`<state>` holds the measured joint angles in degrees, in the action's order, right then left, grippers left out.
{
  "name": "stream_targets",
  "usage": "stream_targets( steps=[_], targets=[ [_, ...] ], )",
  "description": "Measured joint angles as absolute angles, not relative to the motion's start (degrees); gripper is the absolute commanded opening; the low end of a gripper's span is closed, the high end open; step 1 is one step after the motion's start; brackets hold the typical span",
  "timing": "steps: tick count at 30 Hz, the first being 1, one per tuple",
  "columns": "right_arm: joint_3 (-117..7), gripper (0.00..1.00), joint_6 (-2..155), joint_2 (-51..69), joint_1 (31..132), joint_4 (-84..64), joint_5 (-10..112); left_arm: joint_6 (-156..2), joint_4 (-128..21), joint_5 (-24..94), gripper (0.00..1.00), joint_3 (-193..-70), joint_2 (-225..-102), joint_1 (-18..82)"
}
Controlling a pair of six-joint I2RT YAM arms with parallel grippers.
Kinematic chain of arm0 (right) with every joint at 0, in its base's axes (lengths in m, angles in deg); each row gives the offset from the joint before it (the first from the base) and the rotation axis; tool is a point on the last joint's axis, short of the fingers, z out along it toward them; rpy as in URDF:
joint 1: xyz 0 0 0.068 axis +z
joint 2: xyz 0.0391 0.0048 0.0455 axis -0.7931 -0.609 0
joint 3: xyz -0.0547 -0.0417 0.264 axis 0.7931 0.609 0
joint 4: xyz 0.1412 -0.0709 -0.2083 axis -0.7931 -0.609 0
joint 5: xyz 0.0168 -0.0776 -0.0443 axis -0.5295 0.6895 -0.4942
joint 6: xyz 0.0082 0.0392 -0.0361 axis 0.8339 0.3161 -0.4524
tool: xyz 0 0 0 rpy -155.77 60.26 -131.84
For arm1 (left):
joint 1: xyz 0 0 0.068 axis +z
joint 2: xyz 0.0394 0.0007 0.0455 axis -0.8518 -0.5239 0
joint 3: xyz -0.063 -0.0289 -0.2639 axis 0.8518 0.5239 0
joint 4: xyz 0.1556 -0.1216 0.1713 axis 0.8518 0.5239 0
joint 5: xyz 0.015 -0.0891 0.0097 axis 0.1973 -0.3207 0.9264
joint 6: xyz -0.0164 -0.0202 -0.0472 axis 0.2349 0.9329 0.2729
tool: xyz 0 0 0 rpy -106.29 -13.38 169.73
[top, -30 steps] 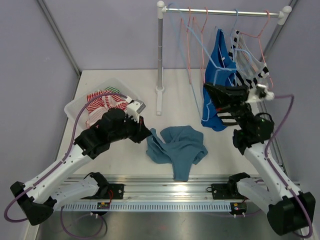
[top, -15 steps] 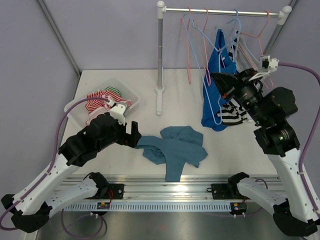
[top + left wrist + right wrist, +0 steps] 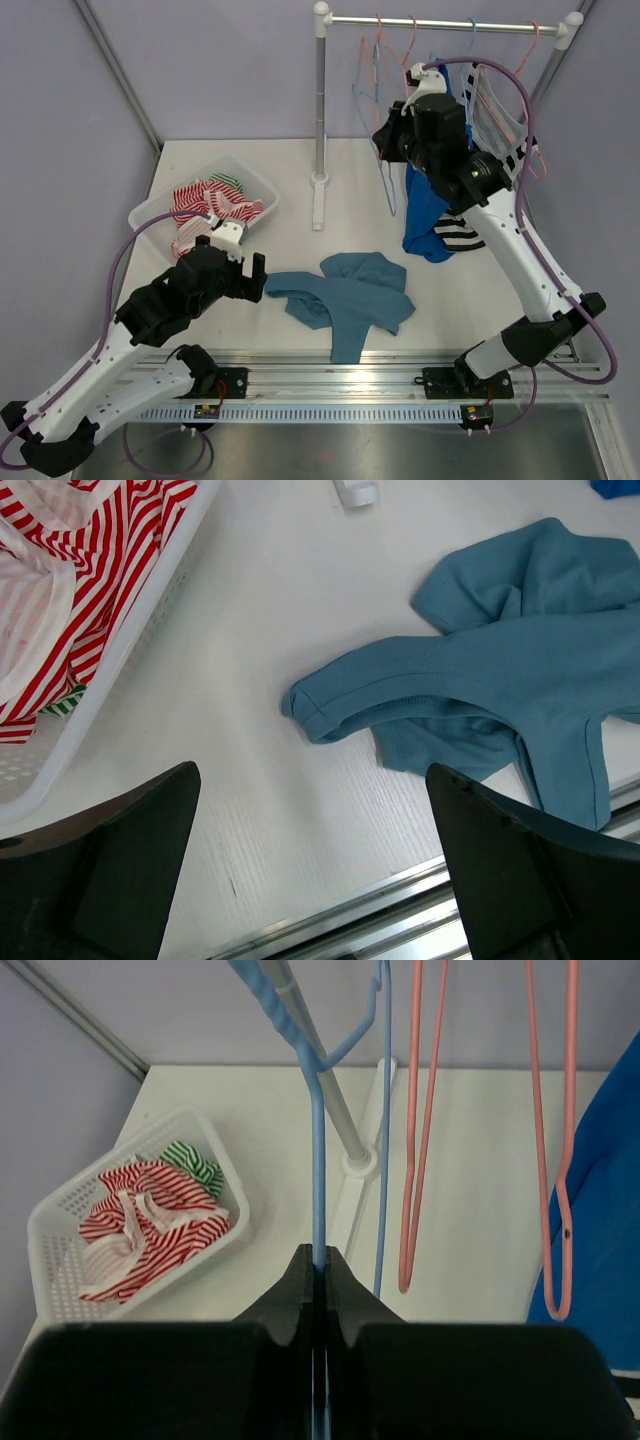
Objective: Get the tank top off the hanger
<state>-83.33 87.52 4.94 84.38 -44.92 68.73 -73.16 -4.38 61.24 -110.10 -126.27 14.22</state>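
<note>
The teal tank top [image 3: 345, 300] lies crumpled on the white table, off any hanger; in the left wrist view the tank top [image 3: 500, 670] fills the upper right. My left gripper [image 3: 258, 275] stands open just left of it, and the left gripper [image 3: 310, 810] has only bare table between its fingers. High by the rail, my right gripper [image 3: 388, 142] is shut on the thin light-blue hanger [image 3: 389, 195]. The right wrist view has the right gripper [image 3: 320, 1255] pinching the hanger's wire [image 3: 318, 1160], which carries no garment.
A white basket [image 3: 150, 205] of red-striped clothes sits at the back left. The rack's rail [image 3: 450, 22] and post [image 3: 320, 100] hold pink hangers [image 3: 415, 1160], a blue garment [image 3: 425, 215] and a black-and-white striped one [image 3: 460, 235]. A metal rail runs along the near edge.
My left gripper opened, let go of the teal tank top and drew back to the left. My right arm swung left to the rail with the blue hanger.
</note>
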Motion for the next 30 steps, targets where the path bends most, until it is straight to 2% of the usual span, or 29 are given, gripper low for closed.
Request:
stream_targets(
  steps=[12, 19, 23, 26, 27, 28, 30],
  targets=[
    [-116.25, 0.0, 84.7, -18.82, 83.66, -45.67, 73.14, -73.51, -4.64, 61.45, 0.99, -109.38, -125.35, 14.22],
    [-123.79, 0.0, 84.92, -26.95, 81.01, -45.73, 72.95, -73.51, -4.75, 61.37, 0.99, -109.31, -125.42, 14.22],
    [-121.19, 0.0, 85.62, -27.26, 80.34, -45.1, 73.06, -73.44, -4.75, 61.37, 0.99, -109.29, -125.44, 14.22],
    [-113.65, 0.23, 86.3, -24.88, 80.34, -43.09, 73.17, -72.57, -4.45, 61.28, 0.99, -109.66, -126.29, 14.26],
    [-112.2, 0.37, 86.58, -24.48, 80.34, -42.63, 73.21, -71.8, -4.49, 61.21, 0.99, -110.01, -126.99, 14.28],
    [-111.24, 0.44, 86.89, -24.22, 80.34, -42.65, 73.17, -71.06, -4.6, 61.08, 0.99, -110.43, -127.73, 14.28],
    [-110.48, 0.5, 86.71, -23.91, 80.34, -42.72, 72.99, -69.09, -5.49, 60.36, 0.99, -110.91, -129.18, 14.26]
  ],
)
